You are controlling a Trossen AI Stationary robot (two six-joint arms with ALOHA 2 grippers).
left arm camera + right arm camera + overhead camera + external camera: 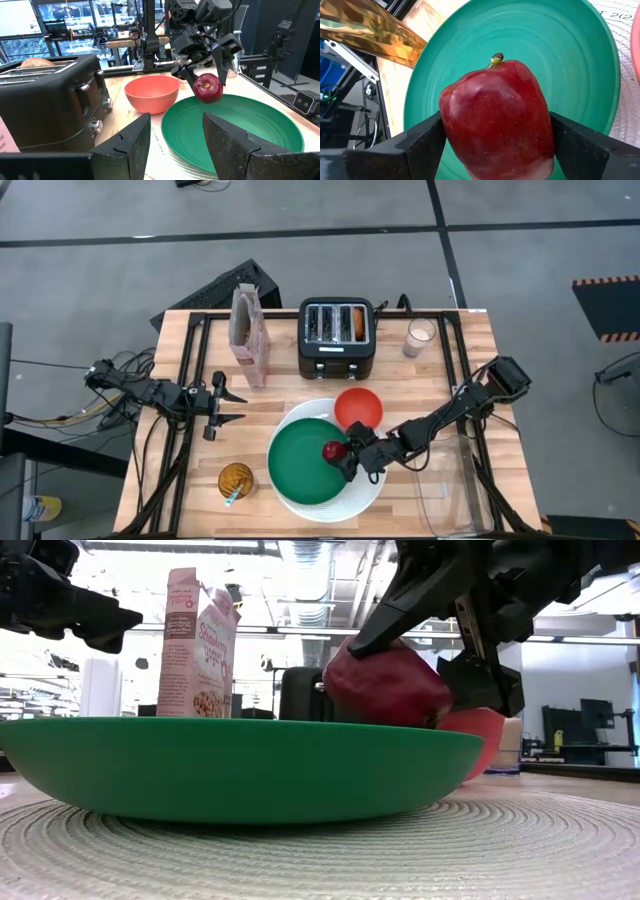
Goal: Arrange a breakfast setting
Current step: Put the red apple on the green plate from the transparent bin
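A red apple (332,450) is in my right gripper (343,457) over the right part of the green plate (300,465), which lies on the larger white mat (352,502). The red-orange bowl (358,407) stands just beyond the plate. The pinkish cereal box (248,335) stands upright at the far left. A bagel half (358,325) sticks out of a toaster slot. A blue-handled spoon (232,496) stands in an amber cup (236,480). My left gripper (228,407) is open and empty, left of the plate. My right gripper pinches the apple by two opposite sides (451,125) between its two fingers (417,147). The fingers come from the table's right, slanting down. The apple lies tilted, its stem (495,59) pointing away from the wrist. It hangs low over the green plate (207,87); whether it touches the plate I cannot tell.
A black toaster (337,337) stands at the far middle and a glass (420,337) to its right. A woven mat (400,850) lies under the plate. The table's near left corner holds the amber cup.
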